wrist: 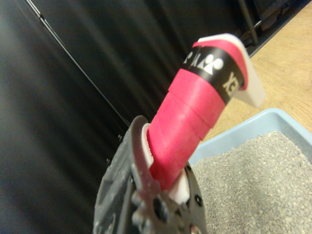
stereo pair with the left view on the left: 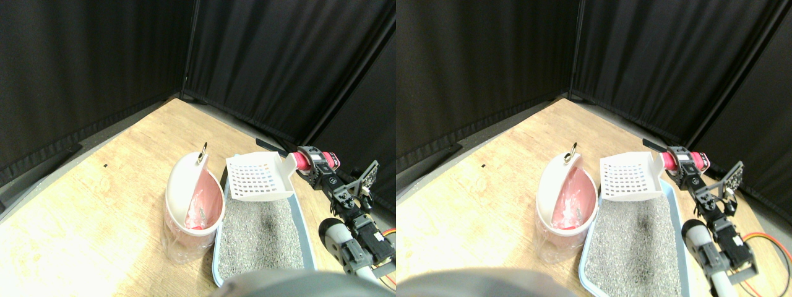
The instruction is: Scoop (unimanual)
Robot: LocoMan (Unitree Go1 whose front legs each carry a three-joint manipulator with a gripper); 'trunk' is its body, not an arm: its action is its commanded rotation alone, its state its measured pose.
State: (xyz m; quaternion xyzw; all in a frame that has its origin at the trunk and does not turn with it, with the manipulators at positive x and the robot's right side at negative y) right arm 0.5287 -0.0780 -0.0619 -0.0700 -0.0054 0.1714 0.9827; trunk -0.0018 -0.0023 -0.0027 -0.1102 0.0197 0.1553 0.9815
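The right gripper [stereo pair with the left view on the left: 307, 162] clamps the pink-wrapped scoop [stereo pair with the left view on the left: 260, 177] above the litter tray's [stereo pair with the left view on the left: 301, 213] far end — mid-carry, apparently. Next: tipping left into the bin [stereo pair with the left view on the left: 193, 201].

Litter tray [stereo pair with the left view on the left: 301, 213] on table [stereo pair with the left view on the left: 93, 185]. Bin [stereo pair with the left view on the left: 192, 201] just left of tray, prob. touching. Scoop [stereo pair with the left view on the left: 260, 176] above tray's far end. Arm [stereo pair with the left view on the left: 346, 210] right of tray.
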